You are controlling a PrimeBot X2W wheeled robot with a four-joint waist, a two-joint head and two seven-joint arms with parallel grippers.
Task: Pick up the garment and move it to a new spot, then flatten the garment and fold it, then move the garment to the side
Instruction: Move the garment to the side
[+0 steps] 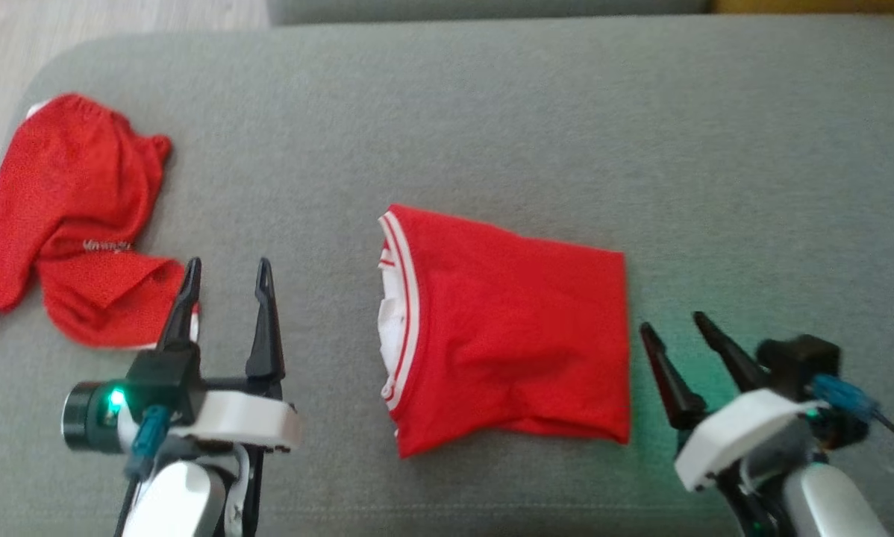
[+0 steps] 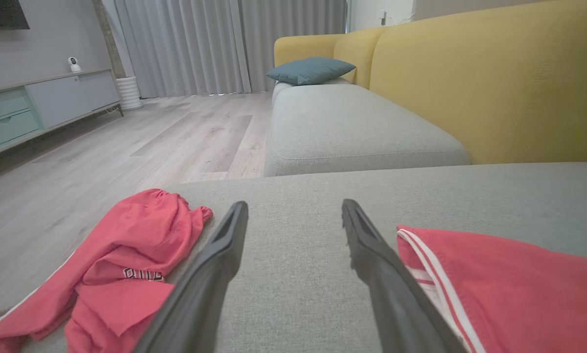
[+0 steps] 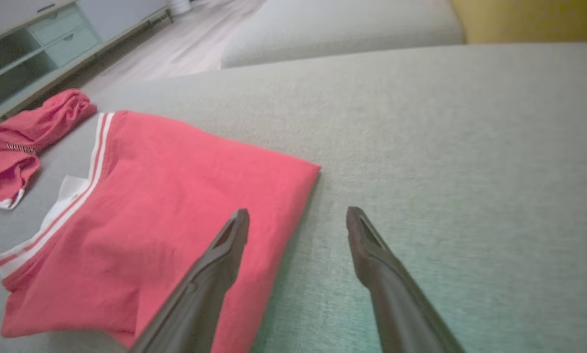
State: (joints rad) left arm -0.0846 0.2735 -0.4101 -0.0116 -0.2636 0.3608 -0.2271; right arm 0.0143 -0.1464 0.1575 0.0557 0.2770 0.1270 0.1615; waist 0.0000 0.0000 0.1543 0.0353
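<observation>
The left gripper [image 1: 228,262], at seven o'clock in the head view, and the right gripper [image 1: 671,321], at four o'clock, both stand spread and empty over the grey cushion [image 1: 492,112]. Between them lies the folded red garment [image 1: 507,328], its white-striped edge toward nine o'clock. A crumpled red garment [image 1: 66,216] sits at ten o'clock. The left wrist view adds a yellow backrest [image 2: 489,73] and a blue pillow [image 2: 310,70] at twelve o'clock.

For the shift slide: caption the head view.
Folded red garment on the gray cushion, flanked by left gripper and right gripper, jaws open; crumpled red garment lies at left.
</observation>
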